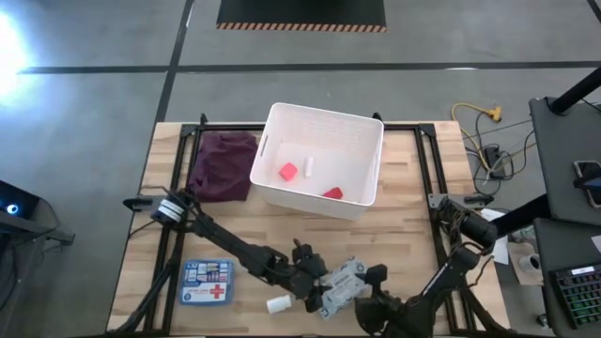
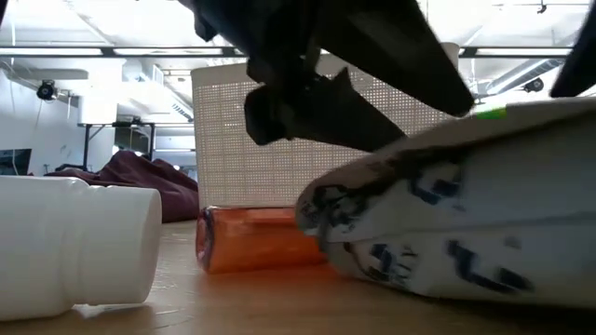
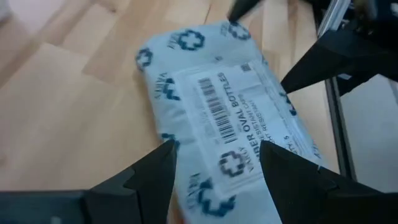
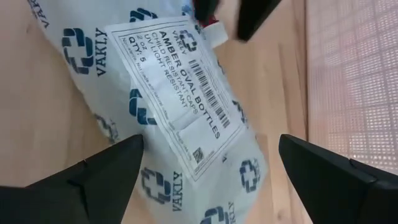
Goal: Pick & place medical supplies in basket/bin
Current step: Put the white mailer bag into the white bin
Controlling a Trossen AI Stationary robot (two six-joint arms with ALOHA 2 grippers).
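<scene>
Three small supplies lie in the white ribbed plastic bin; both hands, left hand and right hand, spread around the white-and-blue patterned packet; blue-white first-aid box waits on the desk.

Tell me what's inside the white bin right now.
In the white bin, the high view shows a pink cube, a small white vial and a red item by the near wall. That wall hides the floor strip just behind it.
</scene>
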